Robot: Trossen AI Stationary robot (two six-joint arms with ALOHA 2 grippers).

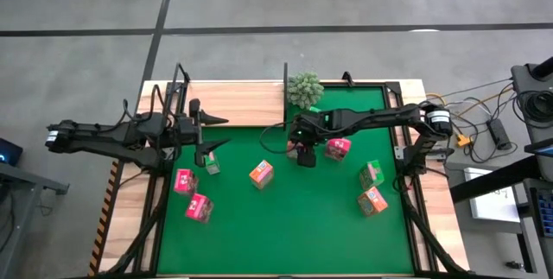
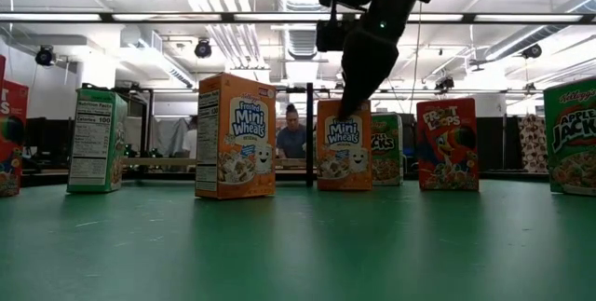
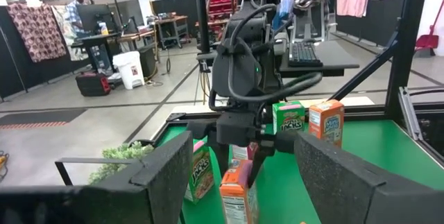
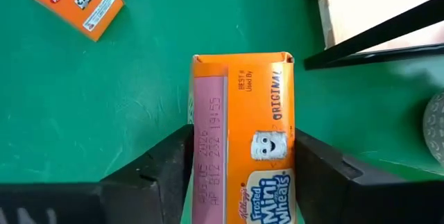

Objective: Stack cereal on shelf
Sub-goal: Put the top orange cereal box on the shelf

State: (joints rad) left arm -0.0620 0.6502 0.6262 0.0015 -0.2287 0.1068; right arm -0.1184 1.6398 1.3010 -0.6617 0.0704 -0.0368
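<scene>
**Q:** ok so where's your pincer at, view by view?

**A:** High view first: my right gripper (image 1: pixel 306 154) sits just right of the frame's centre, over the green mat (image 1: pixel 285 236), with the plant (image 1: pixel 304 88) above it. My left gripper (image 1: pixel 210 132) waits centre-left, fingers spread wide, next to the shelf (image 1: pixel 242 104) along the mat's upper edge. Loose cereal all over: an orange box (image 1: pixel 261 174) mid-frame, two pink-red ones (image 1: pixel 192 194) lower left, and a pink-red (image 1: pixel 338 148), a green (image 1: pixel 372 174) and an orange (image 1: pixel 373 200) on the right.

**Q:** and from table height?

**A:** Low view: I come down from the top centre onto the Mini Wheats box (image 2: pixel 343 144) standing upright on the mat. Second orange box (image 2: pixel 237 135) to its left, Froot Loops (image 2: pixel 448 144) to its right, Apple Jacks (image 2: pixel 570 135) at the right edge. A person (image 2: pixel 292 134) sits behind.

**Q:** left wrist?

**A:** My right gripper (image 3: pixel 244 156) shows in the centre, fingers straddling the orange box top (image 3: pixel 237 191).

**Q:** right wrist?

**A:** Box (image 4: pixel 243 134) fills the centre, sitting between my fingers (image 4: pixel 163 165), pads right at its sides. Can't tell if they're actually squeezing it.
</scene>
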